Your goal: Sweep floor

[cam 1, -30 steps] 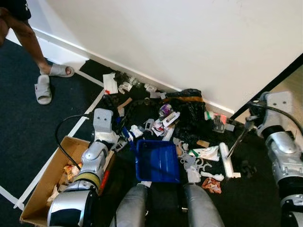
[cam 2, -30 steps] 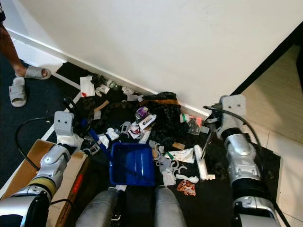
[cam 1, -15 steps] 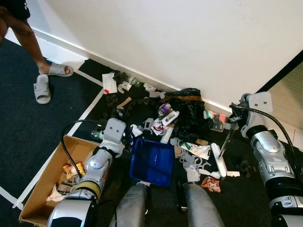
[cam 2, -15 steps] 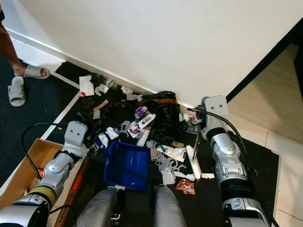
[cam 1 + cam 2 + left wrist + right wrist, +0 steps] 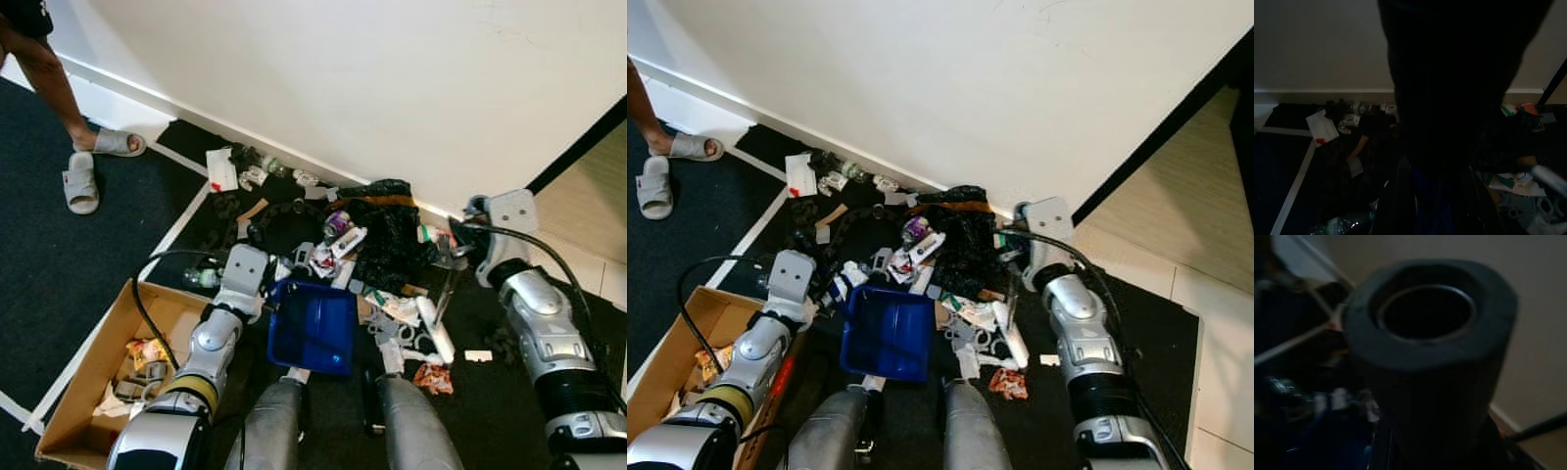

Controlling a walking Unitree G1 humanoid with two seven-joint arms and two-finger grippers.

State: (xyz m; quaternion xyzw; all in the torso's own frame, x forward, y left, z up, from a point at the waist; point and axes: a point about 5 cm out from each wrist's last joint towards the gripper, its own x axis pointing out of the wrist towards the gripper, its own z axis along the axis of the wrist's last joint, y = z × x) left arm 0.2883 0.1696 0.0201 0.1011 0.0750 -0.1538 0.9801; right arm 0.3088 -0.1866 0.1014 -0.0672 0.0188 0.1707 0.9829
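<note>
Cut off at 10 o'clock: person [image 5: 39, 69], legs alone visible. Hidden behind wrist housings: both claws. Blurred: broom handle [image 5: 1430, 357] end. Too small to identify: scraps in litter pile [image 5: 343, 245].

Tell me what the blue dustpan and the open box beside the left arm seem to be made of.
Blue dustpan: likely moulded plastic, with an even saturated colour, a slight sheen and a rigid raised rim. Open box: corrugated cardboard by its look, matte brown with thin folded flaps.
</note>
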